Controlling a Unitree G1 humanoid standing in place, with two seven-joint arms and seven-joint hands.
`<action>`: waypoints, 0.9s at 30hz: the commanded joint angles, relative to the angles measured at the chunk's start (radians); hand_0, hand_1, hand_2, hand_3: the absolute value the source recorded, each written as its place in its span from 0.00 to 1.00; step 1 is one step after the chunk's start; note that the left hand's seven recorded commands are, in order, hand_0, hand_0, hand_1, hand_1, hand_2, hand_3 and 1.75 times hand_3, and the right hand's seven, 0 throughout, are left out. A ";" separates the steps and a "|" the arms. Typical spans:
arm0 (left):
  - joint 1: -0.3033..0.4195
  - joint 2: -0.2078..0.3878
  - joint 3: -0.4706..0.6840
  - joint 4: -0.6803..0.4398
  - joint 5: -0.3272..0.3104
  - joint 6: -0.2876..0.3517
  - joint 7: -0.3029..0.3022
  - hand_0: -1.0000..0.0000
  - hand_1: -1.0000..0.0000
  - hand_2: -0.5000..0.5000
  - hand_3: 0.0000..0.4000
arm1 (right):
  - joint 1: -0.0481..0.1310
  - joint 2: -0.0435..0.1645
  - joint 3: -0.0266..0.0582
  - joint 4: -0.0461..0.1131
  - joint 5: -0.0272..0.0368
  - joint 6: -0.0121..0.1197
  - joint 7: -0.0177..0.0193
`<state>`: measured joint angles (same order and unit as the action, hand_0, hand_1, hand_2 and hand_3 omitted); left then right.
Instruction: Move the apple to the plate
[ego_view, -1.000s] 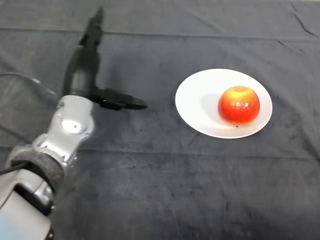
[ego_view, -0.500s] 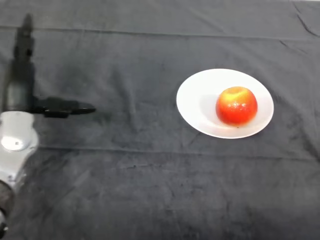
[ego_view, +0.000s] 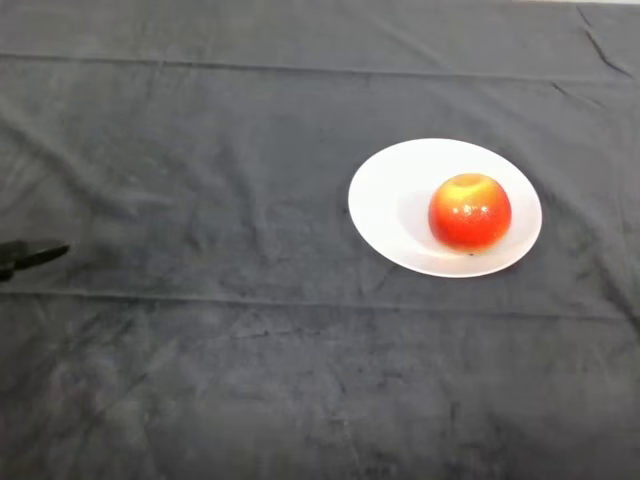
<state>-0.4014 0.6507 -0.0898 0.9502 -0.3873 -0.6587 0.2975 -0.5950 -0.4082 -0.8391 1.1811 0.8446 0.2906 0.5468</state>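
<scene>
A red and yellow apple (ego_view: 470, 211) sits upright on the white plate (ego_view: 388, 203), toward the plate's right half, right of the table's middle. Only a small black tip of my left hand (ego_view: 24, 256) shows at the far left edge, low over the cloth. It is far from the apple and the plate and touches nothing that I can see. The rest of the hand and the arm are out of view.
A dark grey cloth (ego_view: 250, 340) with shallow folds covers the whole table. A crease line runs across it near the far edge.
My left arm has pulled back to the left, out of view, leaving only a tip of the hand at the edge. The apple stays on the plate.
</scene>
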 joint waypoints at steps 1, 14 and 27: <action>0.037 0.083 0.045 0.025 -0.011 -0.036 -0.013 1.00 1.00 0.50 0.00 | -0.002 -0.018 -0.0146 0.019 -0.0015 0.003 -0.0055; 0.115 0.061 0.187 0.131 -0.057 -0.095 -0.071 1.00 1.00 0.50 0.00 | -0.003 -0.018 -0.0147 0.019 -0.0012 0.003 -0.0056; 0.081 0.021 0.251 0.198 -0.042 -0.082 -0.076 1.00 1.00 0.50 0.00 | -0.003 -0.019 -0.0151 0.021 -0.0007 0.004 -0.0051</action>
<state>-0.3172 0.6584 0.1413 1.1127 -0.4284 -0.7355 0.2256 -0.5938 -0.4080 -0.8393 1.1811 0.8439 0.2923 0.5461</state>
